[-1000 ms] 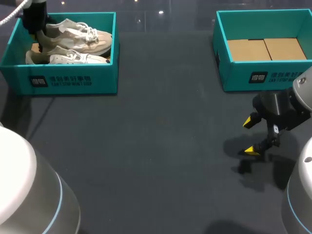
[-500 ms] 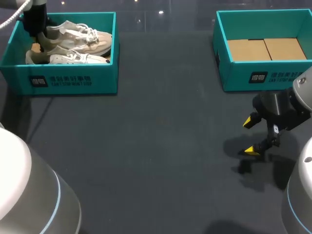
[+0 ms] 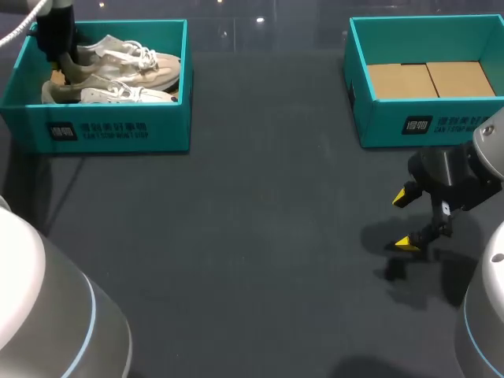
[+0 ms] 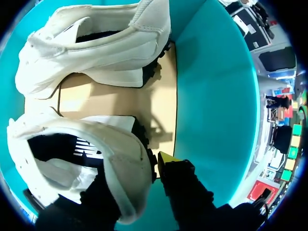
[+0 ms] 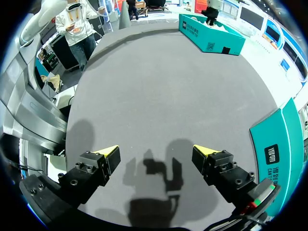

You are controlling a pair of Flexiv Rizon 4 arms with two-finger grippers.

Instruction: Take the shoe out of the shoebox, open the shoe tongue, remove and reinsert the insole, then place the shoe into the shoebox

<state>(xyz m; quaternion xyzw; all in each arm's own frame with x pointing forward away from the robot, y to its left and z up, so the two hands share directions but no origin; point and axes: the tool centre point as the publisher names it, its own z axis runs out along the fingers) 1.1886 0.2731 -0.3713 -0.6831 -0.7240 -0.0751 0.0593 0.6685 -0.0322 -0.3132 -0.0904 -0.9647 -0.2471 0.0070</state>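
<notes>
From where I stand, the left gripper (image 4: 132,180) is down inside the teal cardboard shoebox (image 3: 110,130) at the far left of the dark grey table (image 3: 260,236). It is closed to a narrow gap on the heel of a cream-white lace-up sneaker (image 4: 115,159). In the left wrist view its yellow-tipped finger (image 4: 180,180) presses on the outside of the heel. The other finger is a dark shape tucked inside the collar, mostly hidden by the shoe. That sneaker, with its black lining, sits at the back of the box, heel toward the left wall and toe toward the right wall.

A second pale sneaker (image 3: 110,94) lies just beside it, along the front wall, on the box's brown cardboard floor (image 4: 120,101). Both shoes are inside the box.

The right gripper (image 3: 406,218) hangs low over bare table on the right, spread wide, with nothing between its yellow tips. Its shadow falls on the table surface beneath it.

Behind it, at the far right, stands a second teal cardboard shoebox (image 3: 425,126). It holds only two flat brown cardboard panels (image 3: 429,79) lying side by side on its bottom.
</notes>
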